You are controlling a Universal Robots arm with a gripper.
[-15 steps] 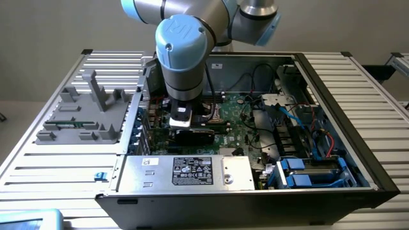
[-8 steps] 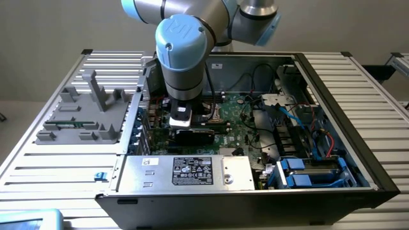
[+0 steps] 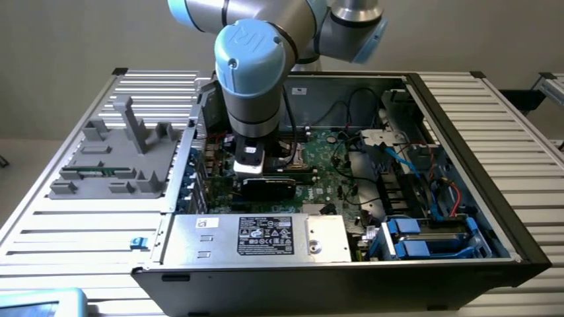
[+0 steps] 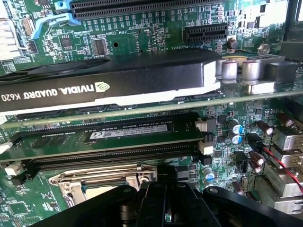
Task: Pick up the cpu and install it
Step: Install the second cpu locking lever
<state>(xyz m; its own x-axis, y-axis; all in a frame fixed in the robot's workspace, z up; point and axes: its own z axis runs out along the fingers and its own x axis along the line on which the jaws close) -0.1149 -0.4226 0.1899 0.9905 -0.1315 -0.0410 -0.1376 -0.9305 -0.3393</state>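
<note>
Black gripper fingers, clenched tight together, hover just above the metal-framed socket on the green motherboard. Beside it sit a memory stick and a black graphics card. Whether the cpu lies in the socket cannot be told. Judged: descend squarely, avoiding the raised frame.

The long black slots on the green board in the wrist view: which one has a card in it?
The slot under the black graphics card marked NVIDIA. The long slot beyond it, with the blue latch, is bare.
</note>
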